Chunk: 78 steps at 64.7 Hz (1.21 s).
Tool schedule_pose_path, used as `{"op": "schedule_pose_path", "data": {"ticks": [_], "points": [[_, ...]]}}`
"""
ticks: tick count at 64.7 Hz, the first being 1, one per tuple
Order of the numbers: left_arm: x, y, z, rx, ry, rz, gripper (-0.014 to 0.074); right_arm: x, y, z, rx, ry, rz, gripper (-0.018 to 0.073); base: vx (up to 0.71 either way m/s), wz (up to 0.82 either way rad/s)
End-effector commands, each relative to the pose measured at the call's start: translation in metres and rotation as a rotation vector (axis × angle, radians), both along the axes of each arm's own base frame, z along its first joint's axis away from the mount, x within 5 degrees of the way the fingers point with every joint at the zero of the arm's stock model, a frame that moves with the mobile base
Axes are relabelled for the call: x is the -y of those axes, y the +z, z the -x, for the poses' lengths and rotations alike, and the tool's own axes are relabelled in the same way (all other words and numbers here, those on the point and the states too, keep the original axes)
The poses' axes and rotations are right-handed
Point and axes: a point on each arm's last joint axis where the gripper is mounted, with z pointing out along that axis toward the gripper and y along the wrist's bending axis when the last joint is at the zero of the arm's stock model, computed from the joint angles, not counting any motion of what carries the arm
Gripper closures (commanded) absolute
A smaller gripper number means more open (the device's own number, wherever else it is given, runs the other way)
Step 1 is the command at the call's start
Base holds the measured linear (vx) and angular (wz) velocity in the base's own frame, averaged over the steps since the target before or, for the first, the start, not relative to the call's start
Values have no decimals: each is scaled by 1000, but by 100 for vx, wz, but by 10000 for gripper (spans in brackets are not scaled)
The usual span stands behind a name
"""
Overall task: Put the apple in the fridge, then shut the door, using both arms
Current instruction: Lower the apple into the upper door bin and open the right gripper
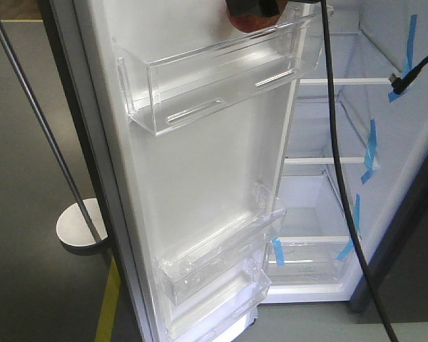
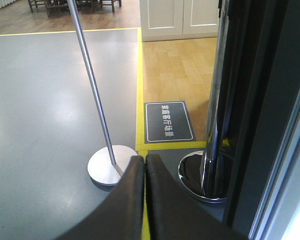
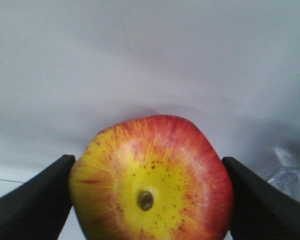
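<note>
**The right tool [image 3: 147, 161] gripped the apple [image 3: 155, 192] at the open door [image 1: 200, 171] of the fridge [image 1: 314, 203]; the left tool [image 2: 145, 160] was clenched on nothing.**

In the front view, the apple showed as a red sliver under the black right tool at the top edge. It sat just behind the rim of the door's uppermost clear bin [image 1: 221, 78]. In the left wrist view, the left tool's two dark fingers [image 2: 130, 200] met with no gap. Below them lay a grey floor with a pole's round base [image 2: 110, 171] and a dark floor sign [image 2: 169, 121]. The sign's white Chinese characters appeared to read 家庭客厅场景. In the right wrist view, the right tool's fingers pressed the apple's left and right sides, parted only to its width. Its stem end faced the camera, yellow at the centre and red at the rim, with a white surface behind.
</note>
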Motion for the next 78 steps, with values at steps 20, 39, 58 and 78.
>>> {"op": "schedule_pose_path", "data": {"ticks": [20, 39, 58, 78], "points": [[1, 0, -1, 60, -16, -1, 601, 11, 50, 36, 159, -14, -85, -78, 0, 0], [1, 0, -1, 60, -16, -1, 601, 32, 68, 70, 154, -77, -8, -5, 0, 0], [1, 0, -1, 60, -16, -1, 601, 59, 62, 115, 78, -228, 46, 38, 0, 0], [1, 0, -1, 60, -16, -1, 601, 96, 15, 202, 112, -387, -7, 52, 0, 0]]}}
